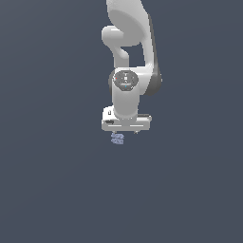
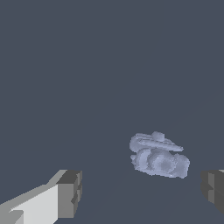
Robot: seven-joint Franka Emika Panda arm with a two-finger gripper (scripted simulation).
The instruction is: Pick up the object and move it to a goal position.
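One white arm [image 1: 127, 52] of smooth, rounded, glossy-looking segments hangs down the middle of the exterior view, with a dark band along its side and a round grey joint cap on the wrist. It ends in a flat, boxy white gripper [image 1: 124, 132] whose fingers barely show below the palm in that view.

Just under the gripper, towards the exterior view's left of its centre, sits the object [image 1: 117, 138]: a tiny pale blue-lavender lump, far smaller than the gripper. In the wrist view the object [image 2: 158, 156] reads more clearly: a knobbly, faceted body with rounded bulges across its lower part and thin ridged slabs stacked on top, one small stub sticking up. Its surface looks matte and slightly blurred, so finer detail is hard to make out.

The gripper's fingers stand wide apart. In the wrist view one finger [image 2: 65, 197] is a white block tipped with a dark grey, squared pad, and the other dark pad shows only at the frame's edge. The object lies between them, nearer the second pad, touching neither.

The ground [image 1: 52, 190] is a flat, featureless slate blue-grey.
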